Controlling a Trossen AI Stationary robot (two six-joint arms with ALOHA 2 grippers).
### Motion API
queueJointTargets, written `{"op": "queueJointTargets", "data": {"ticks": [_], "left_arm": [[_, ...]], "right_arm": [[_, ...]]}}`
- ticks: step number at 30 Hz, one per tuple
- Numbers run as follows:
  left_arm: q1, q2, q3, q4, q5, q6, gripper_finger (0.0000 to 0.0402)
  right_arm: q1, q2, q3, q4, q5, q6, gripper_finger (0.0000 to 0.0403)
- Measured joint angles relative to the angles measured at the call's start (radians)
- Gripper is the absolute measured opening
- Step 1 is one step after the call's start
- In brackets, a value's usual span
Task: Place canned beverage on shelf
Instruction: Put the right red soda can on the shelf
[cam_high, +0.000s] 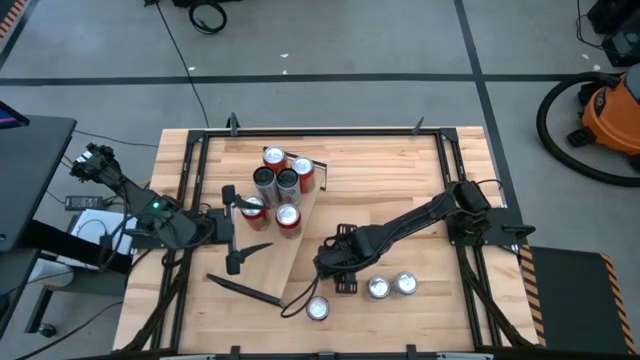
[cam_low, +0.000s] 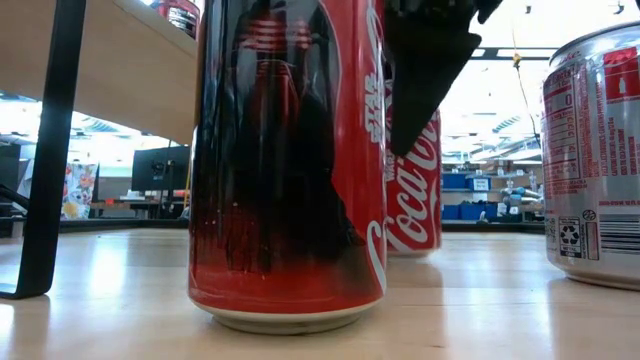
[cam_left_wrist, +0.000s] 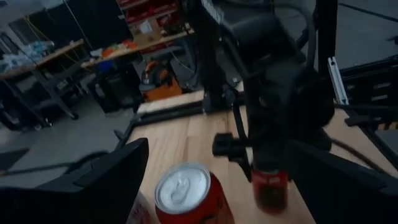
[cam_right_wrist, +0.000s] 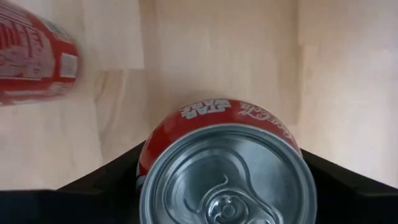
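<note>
The shelf (cam_high: 268, 255) is a pale plank with a dark bar at each short end, lying slantwise at the table's middle. In the low view it stands raised (cam_low: 110, 60). Several red cans (cam_high: 280, 180) stand on its far half. A red Star Wars can (cam_high: 318, 308) stands upright on the tabletop near the near edge. My right gripper (cam_high: 341, 260) holds another red can at the table's middle, one finger on either side of its top (cam_right_wrist: 227, 180). Both fingers touch it. My left gripper (cam_high: 234, 230) is open beside the shelf, with a can (cam_left_wrist: 183, 193) between its fingers, apart from them.
Two more cans (cam_high: 378, 288) (cam_high: 405, 284) stand on the tabletop right of my right gripper; one shows large in the low view (cam_low: 595, 160). A black frame (cam_high: 445, 170) runs around the tabletop. Bare wood lies at the far right.
</note>
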Motion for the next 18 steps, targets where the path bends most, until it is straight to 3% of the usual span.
{"op": "queueJointTargets", "data": {"ticks": [4, 9, 18], "left_arm": [[-0.005, 0.000, 0.000, -0.051, 0.013, -0.057, 0.0387], [-0.023, 0.000, 0.000, -0.036, 0.142, -0.067, 0.0387], [-0.120, 0.061, 0.001, 0.038, 0.140, -0.085, 0.0387]], "right_arm": [[0.000, -0.003, 0.046, -0.060, 0.037, -0.040, 0.0312], [0.004, -0.009, 0.144, -0.179, 0.037, -0.050, 0.0317], [0.044, -0.013, 0.367, -0.309, 0.043, -0.019, 0.0321]]}}
